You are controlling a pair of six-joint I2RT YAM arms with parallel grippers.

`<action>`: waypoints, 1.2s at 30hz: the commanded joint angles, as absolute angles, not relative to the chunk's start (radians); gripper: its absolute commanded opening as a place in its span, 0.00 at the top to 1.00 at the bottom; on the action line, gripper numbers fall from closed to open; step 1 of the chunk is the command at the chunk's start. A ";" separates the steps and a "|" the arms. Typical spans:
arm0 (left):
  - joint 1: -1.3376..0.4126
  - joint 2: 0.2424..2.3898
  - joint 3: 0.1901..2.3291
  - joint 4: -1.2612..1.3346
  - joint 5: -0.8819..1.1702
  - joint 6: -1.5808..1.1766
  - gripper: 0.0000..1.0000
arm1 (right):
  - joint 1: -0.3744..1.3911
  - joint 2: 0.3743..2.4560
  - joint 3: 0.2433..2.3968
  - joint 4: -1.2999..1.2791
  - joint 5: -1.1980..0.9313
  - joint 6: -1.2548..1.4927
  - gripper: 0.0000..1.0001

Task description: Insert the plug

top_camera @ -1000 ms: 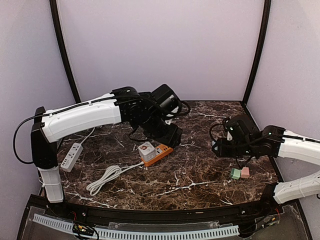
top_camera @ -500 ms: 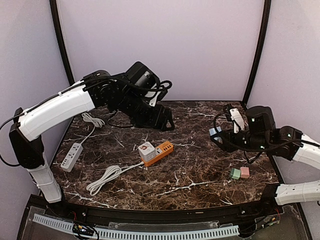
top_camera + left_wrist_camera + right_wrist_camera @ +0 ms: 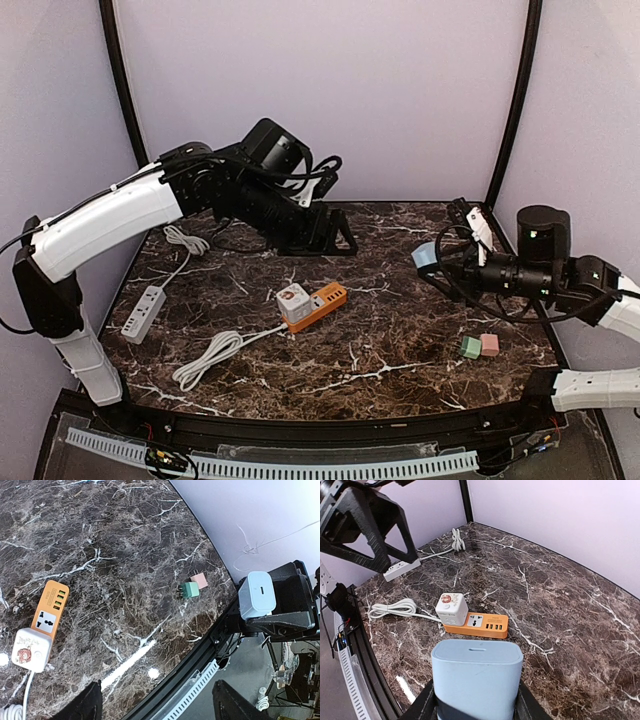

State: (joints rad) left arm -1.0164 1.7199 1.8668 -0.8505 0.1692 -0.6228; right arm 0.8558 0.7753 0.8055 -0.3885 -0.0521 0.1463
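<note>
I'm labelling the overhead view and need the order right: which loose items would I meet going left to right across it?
White power strip → coiled white cord → white cube adapter → orange power strip → pale blue plug, held aloft → small green block → small pink block.

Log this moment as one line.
phase: pre-insert | left gripper: open, empty, raised | right gripper: shut on blue charger, in the air | orange power strip: one socket free | inserted: no
</note>
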 commanded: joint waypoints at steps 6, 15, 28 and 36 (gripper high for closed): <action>-1.015 1.705 1.842 -0.718 0.314 -0.685 0.27 | 0.862 0.753 0.809 -0.307 -0.160 0.008 1.00; -1.032 1.785 1.936 -0.704 0.378 -0.752 0.29 | 0.869 0.798 0.840 -0.354 -0.117 -0.072 1.00; -1.059 1.916 2.064 -0.705 0.473 -0.788 0.34 | 0.900 0.819 0.863 -0.363 -0.121 -0.139 1.00; -1.066 1.952 2.095 -0.696 0.506 -0.798 0.37 | 0.917 0.832 0.868 -0.372 -0.109 -0.151 1.00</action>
State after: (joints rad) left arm -1.0569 1.9484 2.0640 -0.7025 0.4740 -0.7898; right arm 0.8997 0.8249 0.8394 -0.3756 -0.1196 -0.1341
